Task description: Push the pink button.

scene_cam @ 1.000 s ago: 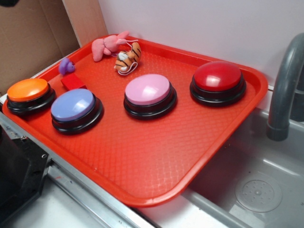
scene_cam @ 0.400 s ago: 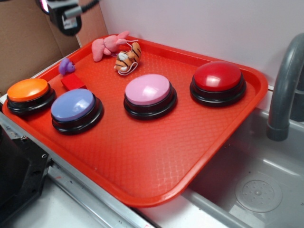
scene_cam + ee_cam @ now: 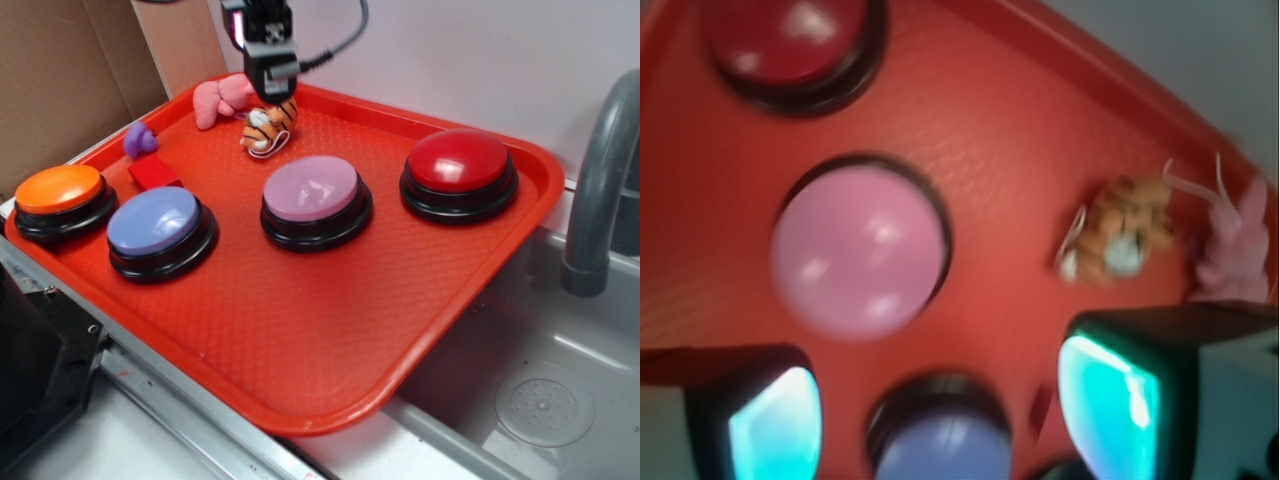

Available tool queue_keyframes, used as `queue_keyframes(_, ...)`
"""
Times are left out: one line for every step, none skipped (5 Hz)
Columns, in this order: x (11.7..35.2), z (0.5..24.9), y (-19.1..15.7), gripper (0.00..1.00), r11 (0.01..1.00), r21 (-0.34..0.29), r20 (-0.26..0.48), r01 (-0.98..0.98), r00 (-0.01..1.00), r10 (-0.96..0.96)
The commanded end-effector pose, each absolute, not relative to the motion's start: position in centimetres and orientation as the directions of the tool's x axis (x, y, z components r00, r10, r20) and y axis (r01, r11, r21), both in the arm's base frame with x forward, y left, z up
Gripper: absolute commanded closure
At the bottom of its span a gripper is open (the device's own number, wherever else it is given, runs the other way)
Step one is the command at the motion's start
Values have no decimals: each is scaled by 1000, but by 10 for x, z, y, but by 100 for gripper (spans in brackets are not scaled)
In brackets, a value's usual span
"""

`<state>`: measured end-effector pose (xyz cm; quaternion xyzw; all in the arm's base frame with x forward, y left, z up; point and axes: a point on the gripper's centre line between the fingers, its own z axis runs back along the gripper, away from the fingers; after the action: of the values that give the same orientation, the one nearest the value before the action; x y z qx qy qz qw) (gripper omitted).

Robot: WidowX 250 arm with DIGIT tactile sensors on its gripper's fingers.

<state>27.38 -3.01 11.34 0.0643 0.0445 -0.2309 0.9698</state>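
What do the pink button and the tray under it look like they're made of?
Pink button: the dome looks like smooth, glossy hard plastic, with bright highlights on it; its black base looks plastic too. Tray: probably molded plastic, orange-red, with a fine diamond-textured floor, a smoother raised rim and a duller sheen than the dome.

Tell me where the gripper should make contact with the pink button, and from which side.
Press the crown of the pink button from straight above with the gripper. The button is a smooth dome on a low black base, seated flat on the red tray.
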Motion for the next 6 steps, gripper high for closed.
queue_keyframes(260,79,-68,0,894,65,-20,443,896,-443)
queue_keyframes(257,77,-73,0,882,71,-26,466,885,-465)
queue_keyframes(256,68,-61,0,883,75,-106,464,884,-455)
queue_keyframes(263,58,-54,0,868,80,-113,490,869,-481)
queue_keyframes(262,48,-50,0,866,71,-81,494,868,-489)
queue_keyframes(261,46,-46,0,879,65,-67,473,881,-469)
